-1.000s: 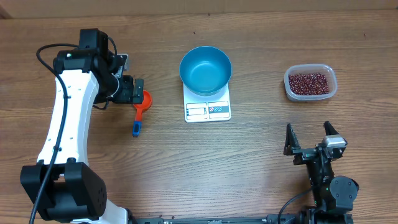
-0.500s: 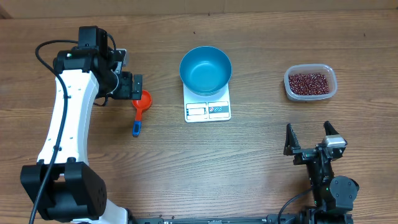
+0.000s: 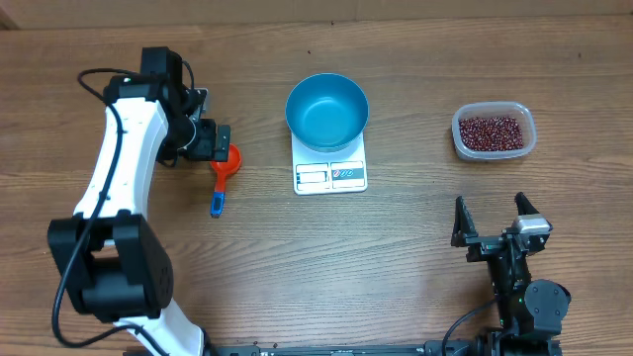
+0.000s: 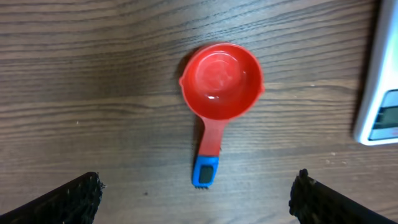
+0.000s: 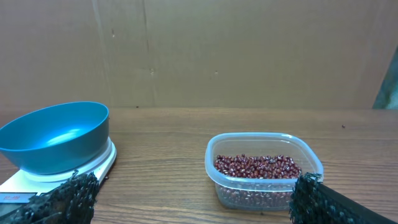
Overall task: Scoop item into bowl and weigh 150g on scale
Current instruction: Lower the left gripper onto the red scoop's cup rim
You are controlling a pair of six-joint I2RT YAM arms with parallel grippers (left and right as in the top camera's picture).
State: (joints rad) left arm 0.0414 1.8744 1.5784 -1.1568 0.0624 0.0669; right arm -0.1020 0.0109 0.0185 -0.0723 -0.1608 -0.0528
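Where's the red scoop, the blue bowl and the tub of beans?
Red plastic scoop with blue-tipped handle (image 4: 221, 81): left wrist view, inside its cup.
Round blue bowl (image 3: 326, 109): overhead view, bare inner floor.
Clear plastic tub of dark red beans (image 3: 495, 154): overhead view, its near wall.

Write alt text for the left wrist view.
An empty red scoop with a blue handle tip lies on the wooden table, ahead of the open left gripper, whose dark fingertips fill the bottom corners. An edge of the white scale shows at right.
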